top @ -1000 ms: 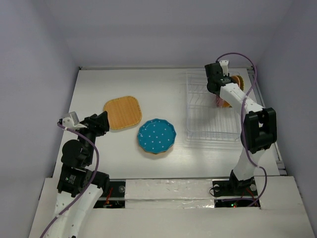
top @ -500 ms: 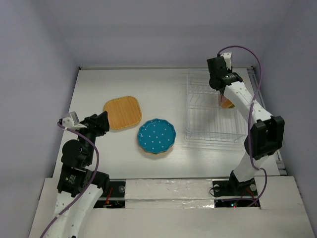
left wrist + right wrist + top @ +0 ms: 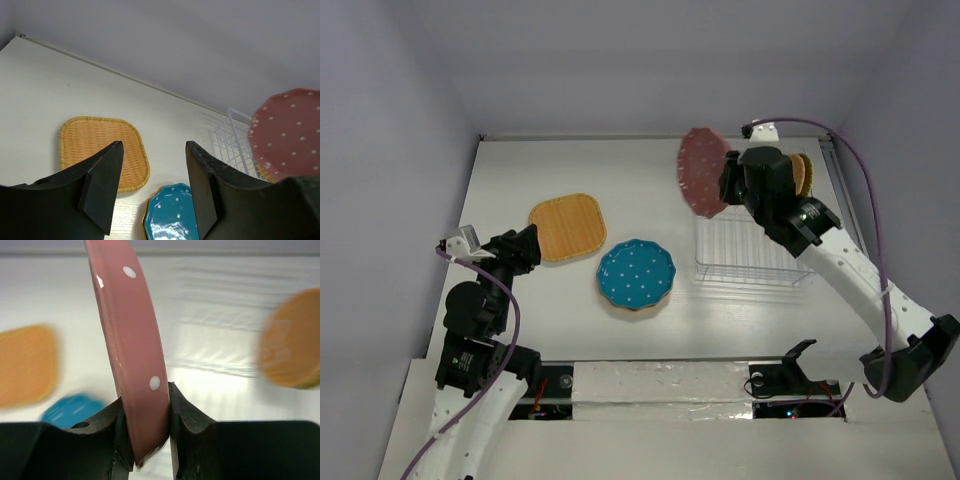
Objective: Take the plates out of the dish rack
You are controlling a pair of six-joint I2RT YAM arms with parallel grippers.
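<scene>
My right gripper [image 3: 728, 186] is shut on the rim of a pink dotted plate [image 3: 701, 171] and holds it upright in the air, above the left edge of the dish rack [image 3: 750, 262]. The wrist view shows the plate [image 3: 131, 340] edge-on between the pads. An orange plate [image 3: 802, 173] still stands in the rack's far end. An orange woven plate [image 3: 568, 226] and a teal dotted plate [image 3: 636, 273] lie flat on the table at centre left. My left gripper [image 3: 152, 165] is open and empty, hovering near the left front, looking over both flat plates.
The table's back wall and side walls close in the workspace. The teal plate [image 3: 170, 215] seems to rest on a yellow-rimmed plate beneath it. The right arm [image 3: 860, 280] stretches across the rack's right side.
My right gripper has lifted the pink plate out of the rack and carried it up and to the left. The left arm has not moved.
</scene>
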